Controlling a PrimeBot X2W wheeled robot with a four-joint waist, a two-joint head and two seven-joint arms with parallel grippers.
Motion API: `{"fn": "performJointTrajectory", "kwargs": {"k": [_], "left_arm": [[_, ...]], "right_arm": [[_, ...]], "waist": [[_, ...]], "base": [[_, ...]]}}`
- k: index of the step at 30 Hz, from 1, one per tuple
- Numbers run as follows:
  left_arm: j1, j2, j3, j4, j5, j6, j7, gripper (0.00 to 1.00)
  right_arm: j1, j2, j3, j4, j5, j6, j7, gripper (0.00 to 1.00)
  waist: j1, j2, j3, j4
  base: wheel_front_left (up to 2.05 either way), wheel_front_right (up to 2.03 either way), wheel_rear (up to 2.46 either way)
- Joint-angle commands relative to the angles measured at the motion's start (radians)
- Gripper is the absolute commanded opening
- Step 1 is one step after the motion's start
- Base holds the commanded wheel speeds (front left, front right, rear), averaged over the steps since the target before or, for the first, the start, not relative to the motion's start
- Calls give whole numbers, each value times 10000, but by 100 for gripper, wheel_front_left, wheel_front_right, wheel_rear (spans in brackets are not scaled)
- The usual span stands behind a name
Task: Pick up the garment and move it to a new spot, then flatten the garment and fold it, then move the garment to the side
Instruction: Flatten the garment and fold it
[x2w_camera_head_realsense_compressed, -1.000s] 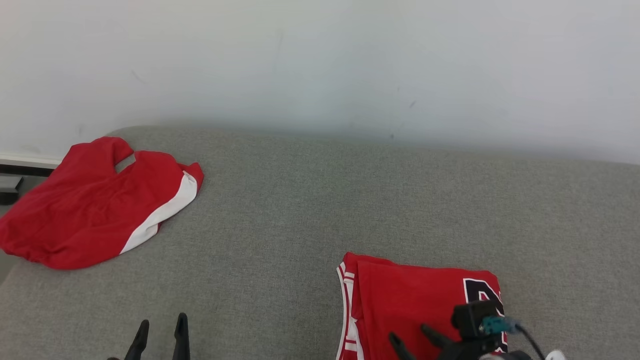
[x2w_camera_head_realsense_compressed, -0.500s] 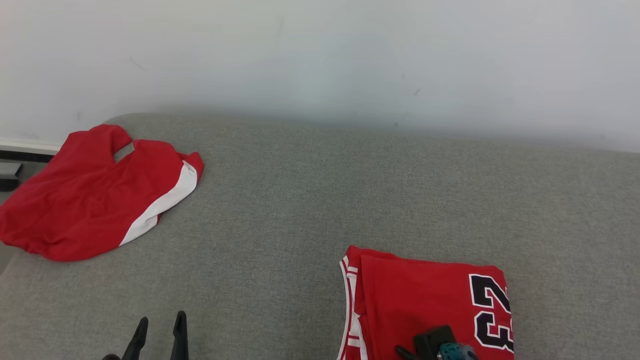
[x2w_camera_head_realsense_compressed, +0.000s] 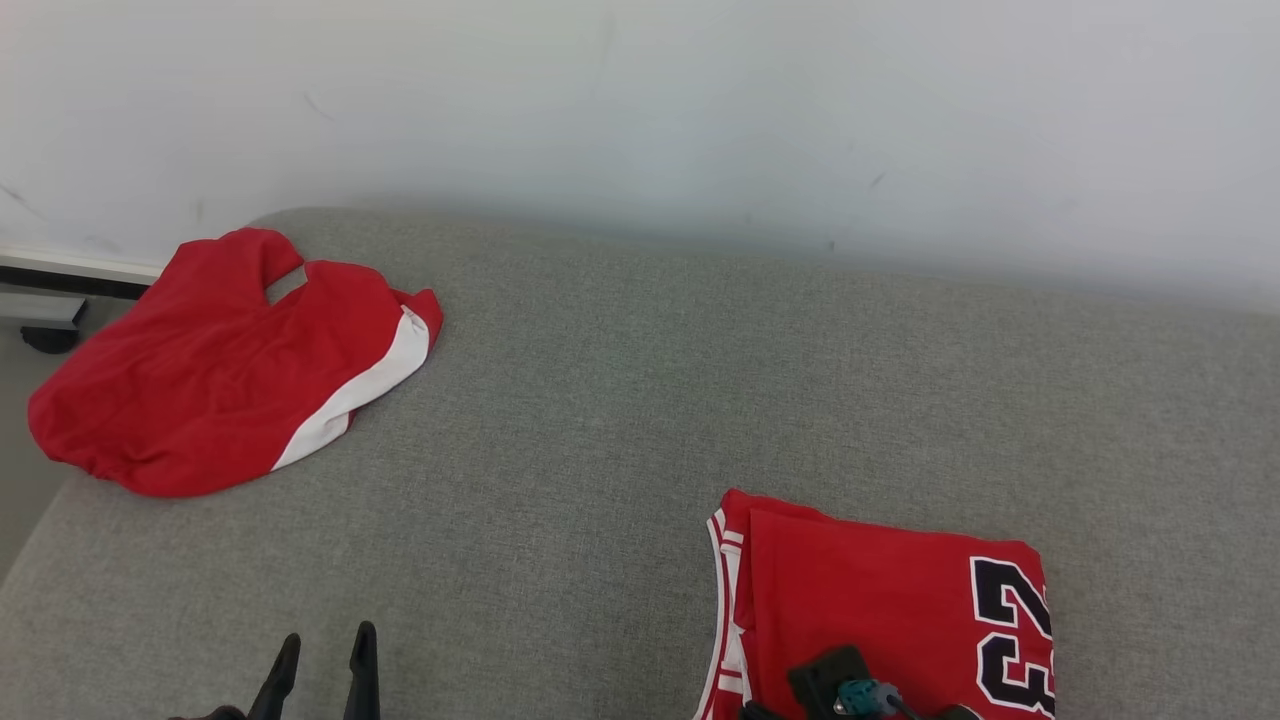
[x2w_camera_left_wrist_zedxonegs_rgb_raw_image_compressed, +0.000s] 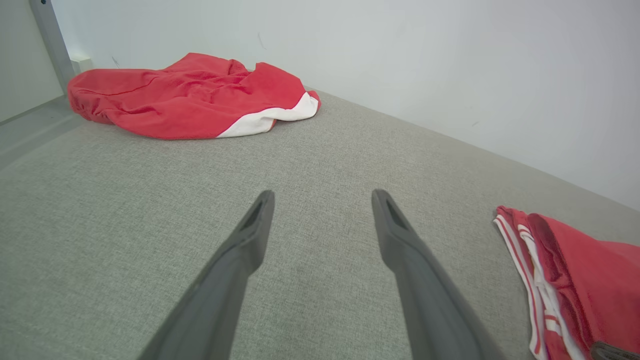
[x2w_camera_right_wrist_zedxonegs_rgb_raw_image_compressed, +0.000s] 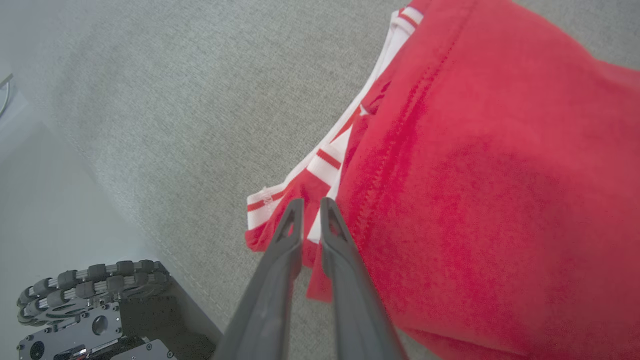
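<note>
The folded jersey (x2w_camera_head_realsense_compressed: 880, 600) lies at five o'clock on the grey surface (x2w_camera_head_realsense_compressed: 620, 400). My right fingers (x2w_camera_right_wrist_zedxonegs_rgb_raw_image_compressed: 286, 235) stand nearly together at its striped corner, I judge to drag it aside; whether they pinch cloth I cannot tell. My left fingers (x2w_camera_left_wrist_zedxonegs_rgb_raw_image_compressed: 248, 240) rest apart at seven o'clock, empty.

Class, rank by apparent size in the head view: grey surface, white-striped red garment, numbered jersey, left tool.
1. grey surface
2. white-striped red garment
3. numbered jersey (cropped by the frame, so those two are unsure)
4. left tool
</note>
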Motion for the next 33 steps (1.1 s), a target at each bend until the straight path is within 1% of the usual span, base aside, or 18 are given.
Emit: {"fn": "performJointTrajectory", "kwargs": {"k": [1,9,12,13,14,15,19,24,28,33], "left_arm": [[-60,4,-4,59,-40,-45,-63,100],[-99,-18,-35,151,-73,-67,-134,100],[-146,-34,-76,140,-60,-49,-147,100],[-155,-41,-95,135,-54,-51,-147,100],[-158,-47,-106,129,-50,-50,-144,100],[-166,-51,-122,130,-42,-50,-139,100],[-136,-76,-134,102,-61,-16,-161,100],[-70,-81,-73,66,-129,11,-179,100],[-102,-97,-45,49,-159,53,-225,100],[-251,-101,-72,10,-166,69,-206,100]], "right_arm": [[-195,1,128,-75,216,-16,-148,0],[-582,3,682,-82,991,-16,-285,0],[-647,-3,655,-125,1055,-16,-361,0],[-647,-2,600,-153,751,-16,-331,3],[-540,-2,441,-190,555,-16,-262,74],[-377,-5,198,-333,524,-16,-350,100],[447,9,-552,-1044,188,-16,-620,100],[1174,5,-826,-1652,-55,-16,-864,100],[1247,3,-774,-1669,-378,-16,-1017,100],[966,0,-626,-1277,-672,-16,-834,100]], "waist": [[0,0,17,54],[0,0,-15,100],[0,0,-6,143],[0,0,-5,165],[0,0,-7,191],[0,0,-10,226],[0,0,14,292],[0,0,108,215],[0,0,224,86],[0,0,381,44]], "base": [[0,0,0],[0,0,0],[0,0,0],[0,0,0],[0,0,0],[0,0,0],[0,0,0],[0,0,0],[0,0,0],[0,0,0]]}}
